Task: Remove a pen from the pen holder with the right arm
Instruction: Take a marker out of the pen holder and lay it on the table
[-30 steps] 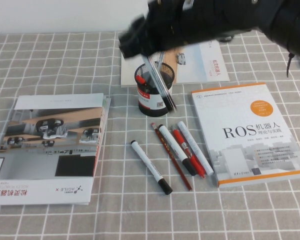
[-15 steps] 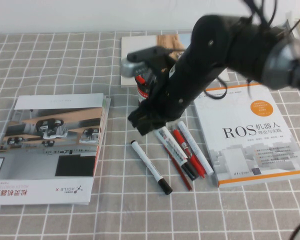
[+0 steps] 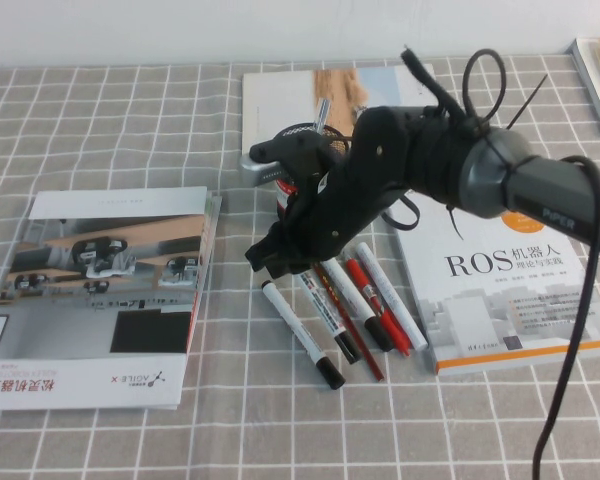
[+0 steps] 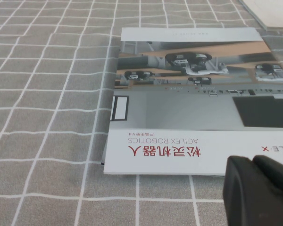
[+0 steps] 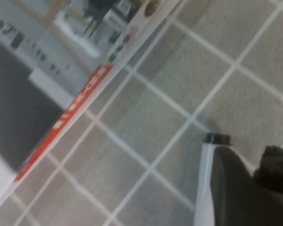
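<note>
The black mesh pen holder [image 3: 300,132] stands at the back centre, mostly hidden behind my right arm. My right gripper [image 3: 278,258] hangs low in front of it, over the pens on the cloth. It looks shut on the upper end of a white marker with a black cap [image 3: 328,318], which slants down among the other pens. In the right wrist view my dark fingers [image 5: 231,188] sit beside another white marker [image 5: 205,188] lying just under them. My left gripper [image 4: 259,188] is shut and holds nothing, over the near edge of the AgileX booklet [image 4: 188,103].
A white marker [image 3: 298,332], a red pencil [image 3: 355,335], a red pen [image 3: 380,310] and two more white pens lie side by side. The ROS book [image 3: 500,270] is on the right, the AgileX booklet [image 3: 110,290] on the left, another booklet [image 3: 280,100] behind the holder.
My right arm has come down from above the holder to just over the cloth. A white marker now lies slanted among the pens where there was none before.
</note>
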`<action>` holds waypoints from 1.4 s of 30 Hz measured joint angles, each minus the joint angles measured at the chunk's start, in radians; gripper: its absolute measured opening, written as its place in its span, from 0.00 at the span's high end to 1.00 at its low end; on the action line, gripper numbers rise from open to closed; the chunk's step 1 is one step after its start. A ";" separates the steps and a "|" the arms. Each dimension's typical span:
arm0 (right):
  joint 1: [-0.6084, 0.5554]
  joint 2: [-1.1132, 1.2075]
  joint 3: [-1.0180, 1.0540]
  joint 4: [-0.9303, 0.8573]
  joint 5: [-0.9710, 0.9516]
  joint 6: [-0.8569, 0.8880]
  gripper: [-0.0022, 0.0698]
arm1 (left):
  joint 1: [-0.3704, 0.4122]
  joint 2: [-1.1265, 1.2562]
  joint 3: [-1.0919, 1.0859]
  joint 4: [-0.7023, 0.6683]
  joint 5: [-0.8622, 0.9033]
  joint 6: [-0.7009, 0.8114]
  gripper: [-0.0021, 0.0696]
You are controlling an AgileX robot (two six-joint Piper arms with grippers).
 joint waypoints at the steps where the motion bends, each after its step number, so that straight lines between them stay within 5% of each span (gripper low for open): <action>1: 0.000 0.007 0.000 0.002 -0.015 -0.005 0.86 | 0.000 0.000 0.000 0.000 0.000 0.000 0.98; 21: 0.000 0.040 0.000 -0.011 -0.064 -0.009 0.84 | 0.000 0.000 0.000 0.000 0.000 0.000 0.98; 29: 0.000 0.040 0.000 -0.011 -0.064 -0.009 0.59 | 0.000 0.000 0.000 0.000 0.000 0.000 0.98; 33: 0.000 0.036 0.000 -0.011 -0.061 -0.009 0.56 | 0.000 0.000 0.000 0.000 0.000 0.000 0.98; 38: 0.007 -0.040 0.000 -0.043 0.001 0.002 0.60 | 0.000 0.000 0.000 0.000 0.000 0.000 0.98; 42: 0.042 -0.163 0.011 -0.124 0.077 0.026 0.76 | 0.000 0.000 0.000 0.000 0.000 0.000 0.98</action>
